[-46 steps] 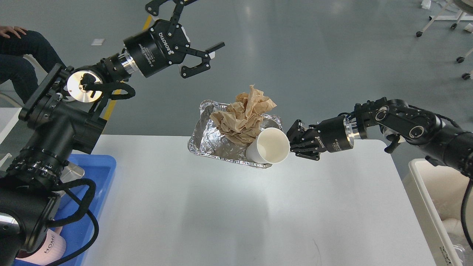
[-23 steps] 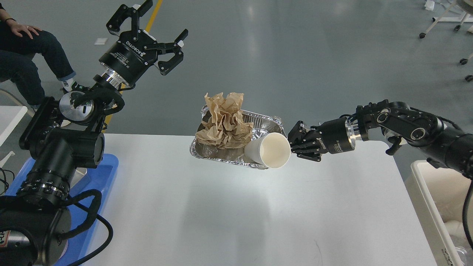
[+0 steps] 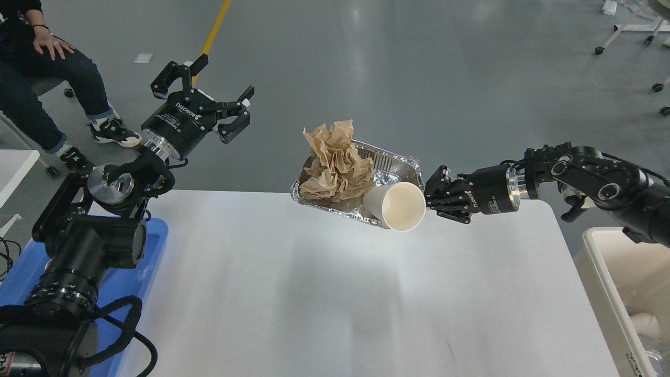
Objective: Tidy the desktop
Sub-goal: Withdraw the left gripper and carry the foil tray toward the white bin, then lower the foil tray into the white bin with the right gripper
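Observation:
The white desktop fills the lower middle of the head view. My right gripper is shut on the right rim of a silver foil tray and holds it in the air over the desktop's far edge. The tray carries a crumpled brown paper wad and a white paper cup lying on its side, mouth toward me. My left gripper is open and empty, raised beyond the desktop's far left corner, well left of the tray.
A blue plastic tray lies at the desktop's left edge, partly behind my left arm. A white bin stands at the right edge. A seated person is at the top left, and a small white table corner at the left.
My right gripper has carried the foil tray with the paper and the cup a little to the right. My left gripper has swung left and down, staying open.

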Motion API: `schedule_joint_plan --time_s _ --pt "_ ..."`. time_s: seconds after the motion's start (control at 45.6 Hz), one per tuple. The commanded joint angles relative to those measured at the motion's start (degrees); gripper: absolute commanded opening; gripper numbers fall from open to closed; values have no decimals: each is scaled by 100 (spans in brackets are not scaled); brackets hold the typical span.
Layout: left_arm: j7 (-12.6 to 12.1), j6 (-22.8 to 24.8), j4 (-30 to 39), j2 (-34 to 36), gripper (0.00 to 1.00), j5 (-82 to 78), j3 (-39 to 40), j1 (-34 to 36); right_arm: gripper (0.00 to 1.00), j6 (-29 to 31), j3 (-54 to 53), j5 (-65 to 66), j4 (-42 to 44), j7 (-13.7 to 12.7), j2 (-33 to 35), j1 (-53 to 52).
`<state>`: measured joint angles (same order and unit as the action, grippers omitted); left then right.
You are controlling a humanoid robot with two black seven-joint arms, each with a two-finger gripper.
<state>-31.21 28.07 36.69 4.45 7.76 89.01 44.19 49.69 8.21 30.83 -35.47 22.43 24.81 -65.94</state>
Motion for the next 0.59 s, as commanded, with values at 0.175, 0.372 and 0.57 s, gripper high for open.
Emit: schedule_joint_plan --time_s 0.175,0.372,0.57 --pt "10 14 5 -32 99 -11 -15 -200 0 32 -3 -648 -4 -2 586 415" --pt "80 6 5 -40 99 -29 -24 -244 0 -56 -12 -1342 13 -2 911 688" --pt "80 -38 5 -32 99 -38 -24 -270 0 -600 -47 -1948 -13 -2 1228 960"
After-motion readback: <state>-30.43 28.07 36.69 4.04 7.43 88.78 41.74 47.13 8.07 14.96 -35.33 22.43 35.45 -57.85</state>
